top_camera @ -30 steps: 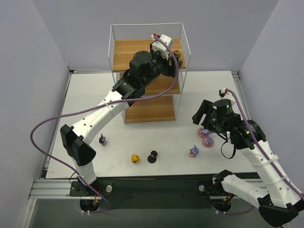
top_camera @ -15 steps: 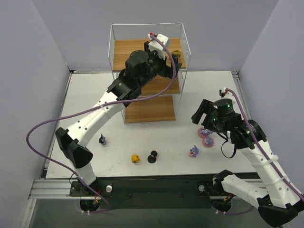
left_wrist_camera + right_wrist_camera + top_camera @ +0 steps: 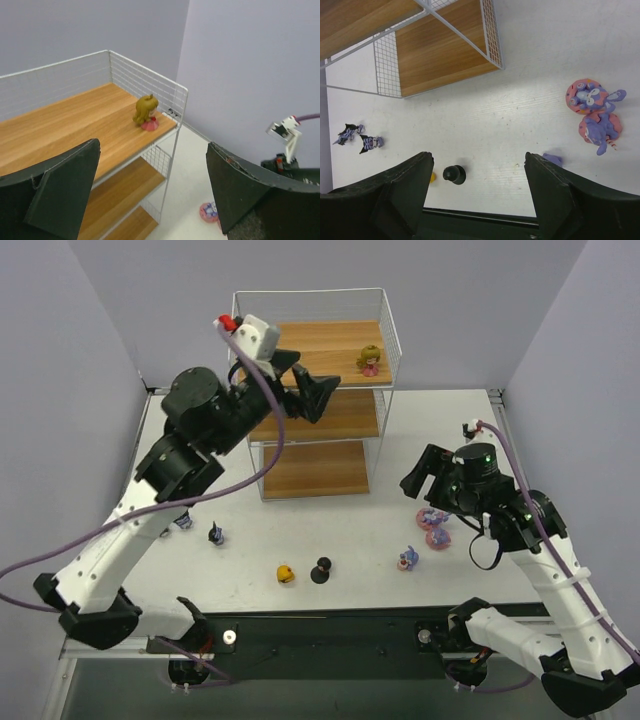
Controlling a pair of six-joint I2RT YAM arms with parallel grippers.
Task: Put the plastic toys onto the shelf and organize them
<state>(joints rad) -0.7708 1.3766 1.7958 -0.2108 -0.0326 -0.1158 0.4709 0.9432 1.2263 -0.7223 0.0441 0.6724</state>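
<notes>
1. Yellow toy (image 3: 286, 574), black toy (image 3: 322, 569) and a small purple figure (image 3: 407, 558), possibly a bunny, stand on the near table (image 3: 350, 525).
2. Right gripper (image 3: 425, 475) hangs wide open and empty near 2 pink bunnies (image 3: 438, 537).
3. Left gripper (image 3: 152, 147) gapes empty before the shelf (image 3: 300, 340), where 1 olive-haired doll (image 3: 370, 361) stands at the top board's front right corner.

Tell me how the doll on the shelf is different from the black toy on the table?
The doll has olive-brown hair and a pink dress; the black toy is all black. The doll stands on the top board of the shelf, near a corner; the black toy sits on the table, beside a yellow toy. Both are tiny, and neither is held.
</notes>
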